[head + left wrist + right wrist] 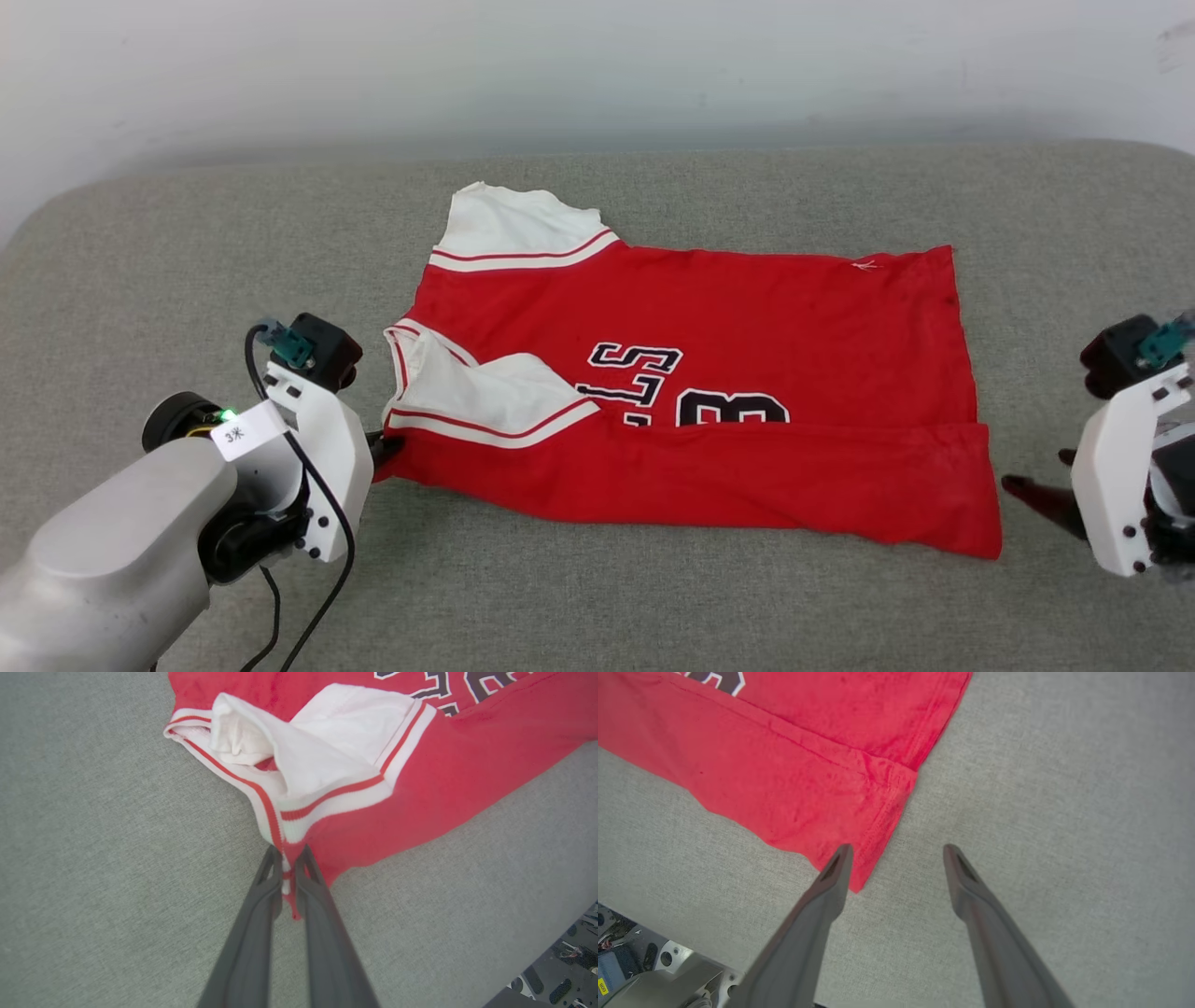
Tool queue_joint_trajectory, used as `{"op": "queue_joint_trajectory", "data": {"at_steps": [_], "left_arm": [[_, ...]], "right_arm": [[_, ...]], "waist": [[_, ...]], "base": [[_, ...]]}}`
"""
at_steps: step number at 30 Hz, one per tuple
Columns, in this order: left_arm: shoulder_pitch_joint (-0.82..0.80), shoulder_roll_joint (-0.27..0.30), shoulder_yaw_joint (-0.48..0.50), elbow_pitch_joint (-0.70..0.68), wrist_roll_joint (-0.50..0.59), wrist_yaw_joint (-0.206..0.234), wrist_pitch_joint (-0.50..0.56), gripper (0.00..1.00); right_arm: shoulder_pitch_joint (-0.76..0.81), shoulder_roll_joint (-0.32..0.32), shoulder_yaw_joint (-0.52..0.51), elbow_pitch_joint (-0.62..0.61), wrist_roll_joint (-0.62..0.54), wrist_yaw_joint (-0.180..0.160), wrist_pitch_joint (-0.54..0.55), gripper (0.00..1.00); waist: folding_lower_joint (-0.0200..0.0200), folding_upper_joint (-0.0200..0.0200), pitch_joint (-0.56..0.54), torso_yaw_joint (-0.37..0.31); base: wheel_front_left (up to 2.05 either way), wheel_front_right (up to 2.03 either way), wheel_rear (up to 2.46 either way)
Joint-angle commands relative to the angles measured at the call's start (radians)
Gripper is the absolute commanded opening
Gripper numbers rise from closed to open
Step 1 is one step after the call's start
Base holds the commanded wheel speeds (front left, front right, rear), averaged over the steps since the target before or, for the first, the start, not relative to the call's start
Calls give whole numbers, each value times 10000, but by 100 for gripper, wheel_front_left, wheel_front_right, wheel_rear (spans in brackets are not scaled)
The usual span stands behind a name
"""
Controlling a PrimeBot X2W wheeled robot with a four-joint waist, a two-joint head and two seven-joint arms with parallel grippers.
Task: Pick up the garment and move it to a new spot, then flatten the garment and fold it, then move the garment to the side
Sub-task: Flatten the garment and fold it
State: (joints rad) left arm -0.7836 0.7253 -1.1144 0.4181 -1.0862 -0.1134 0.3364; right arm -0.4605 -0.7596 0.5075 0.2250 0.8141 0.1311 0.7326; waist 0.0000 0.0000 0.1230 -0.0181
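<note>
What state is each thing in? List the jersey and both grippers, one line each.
Red short-sleeved fabric jersey with white sleeves and black lettering: lying on the grey fabric surface, near long edge folded over part of the lettering, near sleeve folded on top.
Left gripper: jaws shut on the jersey's near shoulder corner, by the striped trim.
Right gripper: jaws open at the jersey's near hem corner, not gripping.

Garment [691, 373]: black lettering, "S" legible, numeral half hidden by fold. White tag [245, 432], left arm [121, 541]: "3" plus an unclear character.
</note>
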Motion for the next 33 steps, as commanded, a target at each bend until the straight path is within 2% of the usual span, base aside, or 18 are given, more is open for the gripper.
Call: {"op": "queue_joint_trajectory", "data": {"at_steps": [1, 11, 19, 20, 21, 26, 33], "left_arm": [[-91, 65, 29, -112, 73, 90, -74, 0], [-237, 211, 105, -541, 145, 272, -66, 0], [-16, 119, 70, -428, 95, 333, -235, 0], [28, 111, 63, -400, 72, 329, -251, 0], [69, 101, 52, -369, 43, 322, -277, 0], [339, 81, 23, -224, -86, 283, -409, 0], [856, 458, 7, -558, -211, 366, -628, 0]], "right_arm": [[185, 184, 42, 69, 1, -8, 153, 100], [399, 1384, -24, 1438, -498, -8, -137, 100], [491, 2257, 724, 2564, -409, -4, -594, 100], [452, 2252, 744, 2604, -377, -4, -740, 38], [407, 2216, 790, 2640, -345, -4, -846, 0], [173, 1793, 817, 2554, -122, -7, -1475, 0], [379, 1165, 931, 1685, 318, -7, -2181, 0]], "waist": [[0, 0, 100, 7], [0, 0, 722, 178], [0, 0, 858, 206], [0, 0, 833, 186], [0, 0, 792, 169], [0, 0, 454, 96], [0, 0, -116, -3]], "base": [[0, 0, 0], [0, 0, 0], [0, 0, 0], [0, 0, 0], [0, 0, 0], [0, 0, 0], [0, 0, 0]]}}
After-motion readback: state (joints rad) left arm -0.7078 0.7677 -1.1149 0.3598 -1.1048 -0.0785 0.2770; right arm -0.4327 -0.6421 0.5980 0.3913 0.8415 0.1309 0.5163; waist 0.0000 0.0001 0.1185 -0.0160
